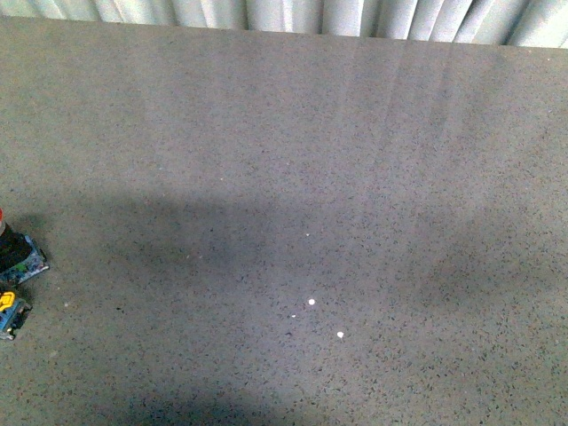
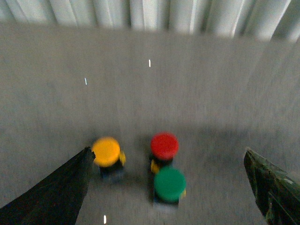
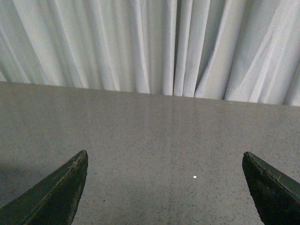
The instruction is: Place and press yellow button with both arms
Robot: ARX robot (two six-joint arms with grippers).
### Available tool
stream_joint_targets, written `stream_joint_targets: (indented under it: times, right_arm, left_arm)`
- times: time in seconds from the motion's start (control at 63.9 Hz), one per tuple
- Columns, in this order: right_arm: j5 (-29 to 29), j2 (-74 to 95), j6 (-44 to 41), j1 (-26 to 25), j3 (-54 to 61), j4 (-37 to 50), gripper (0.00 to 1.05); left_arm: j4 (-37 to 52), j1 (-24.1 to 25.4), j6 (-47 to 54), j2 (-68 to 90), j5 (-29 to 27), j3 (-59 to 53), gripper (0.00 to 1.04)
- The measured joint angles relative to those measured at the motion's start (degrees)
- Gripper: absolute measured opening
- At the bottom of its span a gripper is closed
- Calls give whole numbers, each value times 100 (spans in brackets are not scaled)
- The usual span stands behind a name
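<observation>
The yellow button (image 2: 106, 151) stands on the grey table in the blurred left wrist view, its domed yellow cap on a dark body, close to one finger (image 2: 70, 187) of my left gripper (image 2: 166, 153). That gripper is open and empty, and all three buttons lie between or just ahead of its fingers. My right gripper (image 3: 164, 153) is open and empty over bare table. Neither arm shows in the front view.
A red-capped button (image 2: 164, 146) and a green-capped button (image 2: 169, 183) stand close together beside the yellow one. In the front view two bluish button bases (image 1: 25, 257) (image 1: 11, 315) are cut off at the left edge. A white curtain (image 3: 150, 42) hangs behind the table.
</observation>
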State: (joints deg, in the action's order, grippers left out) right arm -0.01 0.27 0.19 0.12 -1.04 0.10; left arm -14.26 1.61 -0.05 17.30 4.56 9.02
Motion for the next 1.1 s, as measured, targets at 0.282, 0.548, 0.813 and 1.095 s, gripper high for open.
stream_joint_targets:
  times: [0.282,0.548,0.813,1.095]
  right_arm:
    - [2,0,0,0,0,-2,96]
    - [4,0,0,0,0,-2,96]
    - [4,0,0,0,0,-2,96]
    - [4,0,0,0,0,-2,96]
  left_arm:
    - [2946,748,238,3689,428,382,96]
    - [4207,1873,957,5753,796,601,96]
    - [4553,1932,1296,6402,1027,621,96]
    - [4903,1832,1318,7084,879,791,96]
